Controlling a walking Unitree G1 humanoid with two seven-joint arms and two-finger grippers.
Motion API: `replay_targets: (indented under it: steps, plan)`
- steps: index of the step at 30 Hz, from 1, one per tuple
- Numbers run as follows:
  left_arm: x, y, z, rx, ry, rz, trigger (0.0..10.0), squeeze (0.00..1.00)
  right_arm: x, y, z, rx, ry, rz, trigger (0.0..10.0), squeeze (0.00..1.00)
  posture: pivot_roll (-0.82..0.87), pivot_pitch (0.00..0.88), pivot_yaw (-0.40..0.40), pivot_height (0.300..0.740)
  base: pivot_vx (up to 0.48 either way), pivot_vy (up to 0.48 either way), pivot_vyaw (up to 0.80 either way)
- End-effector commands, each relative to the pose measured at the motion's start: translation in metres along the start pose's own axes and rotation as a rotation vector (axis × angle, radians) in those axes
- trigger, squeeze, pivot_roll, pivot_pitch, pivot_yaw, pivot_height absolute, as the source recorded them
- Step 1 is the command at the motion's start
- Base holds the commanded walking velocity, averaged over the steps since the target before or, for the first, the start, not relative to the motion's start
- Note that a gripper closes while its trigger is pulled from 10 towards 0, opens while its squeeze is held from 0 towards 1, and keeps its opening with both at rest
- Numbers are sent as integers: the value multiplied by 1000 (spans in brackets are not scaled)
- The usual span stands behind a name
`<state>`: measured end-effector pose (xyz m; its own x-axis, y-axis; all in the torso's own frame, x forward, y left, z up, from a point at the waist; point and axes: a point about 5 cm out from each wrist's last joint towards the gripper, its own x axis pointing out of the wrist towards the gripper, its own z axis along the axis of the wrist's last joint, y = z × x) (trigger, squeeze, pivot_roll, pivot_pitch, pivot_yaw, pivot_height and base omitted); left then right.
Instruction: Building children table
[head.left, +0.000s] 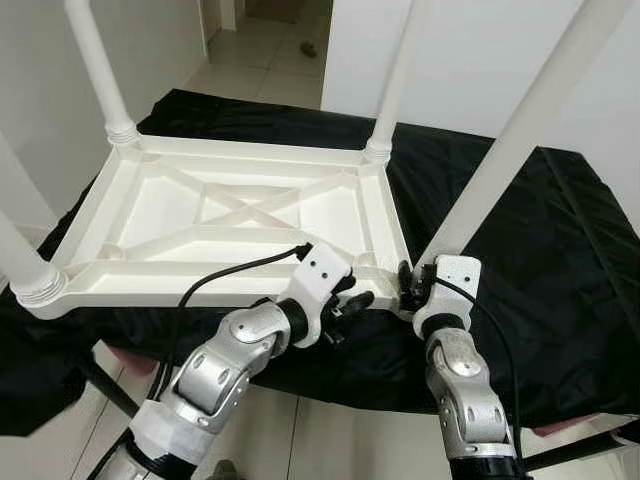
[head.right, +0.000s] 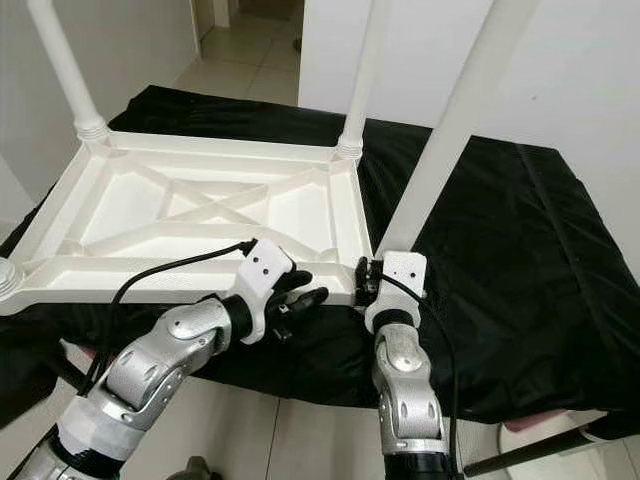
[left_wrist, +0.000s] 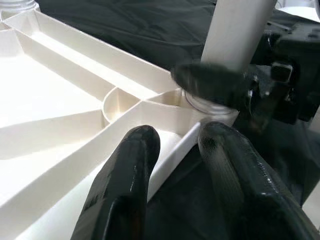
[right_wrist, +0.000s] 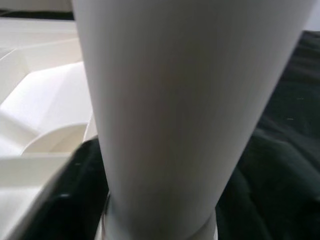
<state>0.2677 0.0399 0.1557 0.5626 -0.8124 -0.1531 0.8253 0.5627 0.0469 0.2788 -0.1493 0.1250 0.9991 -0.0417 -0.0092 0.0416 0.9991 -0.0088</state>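
A white plastic children's table (head.left: 240, 245) lies upside down on a black-covered surface, with its legs pointing up. The near right leg (head.left: 520, 130) rises from the corner socket closest to me. My right gripper (head.left: 408, 285) is at the base of that leg, shut on it; one of its black fingers (left_wrist: 212, 82) crosses the leg just above the socket. My left gripper (left_wrist: 180, 165) straddles the table's near rim beside the same corner, one finger inside the rim and one outside, shut on it.
Three more white legs stand in the other corners: far left (head.left: 95, 60), far right (head.left: 400, 70), near left (head.left: 20, 260). The black cloth (head.left: 545, 260) extends well to the right. White walls stand behind, with a tiled doorway (head.left: 265, 50) at the back.
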Motion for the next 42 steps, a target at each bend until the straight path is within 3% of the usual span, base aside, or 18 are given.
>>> replay_targets:
  steps: [1, 2, 3, 8, 14, 18, 19, 20, 21, 22, 33, 42]
  plan:
    - [1, -1, 1, 7, -4, -59, 10000, 0, 5, -1, -1, 2, 7, 65, 10000, 1000, 1, 46, -46, 740, 0, 0, 0]
    - [1, -1, 1, 7, -4, -59, 10000, 0, 5, -1, -1, 2, 7, 65, 10000, 1000, 1, 46, -46, 740, 0, 0, 0]
    - [0, -2, 2, 3, -7, -63, 10000, 0, 8, -1, 2, -9, 1, 137, 10000, 0, -3, 43, -40, 740, 0, 0, 0]
    - [0, -4, 2, 1, -7, -73, 10000, 0, 14, -5, 7, -58, -11, 274, 10000, 0, -9, 39, -35, 740, 0, 0, 0]
    - [2, -5, 6, 8, -11, -93, 10000, 0, 22, -8, 7, -185, -7, 601, 10000, 0, 0, 4, -18, 740, 0, 0, 0]
    - [2, -3, 8, 16, -14, -90, 10000, 0, 25, -7, 6, -211, -6, 655, 10000, 0, 11, 0, -21, 740, 0, 0, 0]
    - [2, -2, 9, 20, -18, -86, 10000, 0, 27, -7, 6, -212, -4, 695, 5137, 0, 17, 0, -23, 740, 0, 0, 0]
    - [2, -2, 9, 20, -18, -86, 10000, 0, 27, -7, 6, -212, -4, 695, 5137, 0, 17, 0, -23, 740, 0, 0, 0]
    - [2, -1, 10, 22, -20, -82, 10000, 0, 29, -6, 7, -214, -5, 727, 4431, 0, 18, 0, -24, 740, 0, 0, 0]
    - [3, 0, 11, 24, -22, -79, 10000, 0, 31, -6, 7, -224, -3, 753, 0, 0, 22, 0, -27, 740, 0, 0, 0]
    - [2, -1, 13, 20, -35, -65, 10000, 0, 36, -10, 7, -238, -4, 816, 0, 0, 36, 0, -35, 740, 0, 0, 0]
    - [4, -4, 15, 15, -43, -61, 10000, 0, 28, -3, 1, -171, -19, 671, 0, 0, 42, 0, -40, 740, 0, 0, 0]
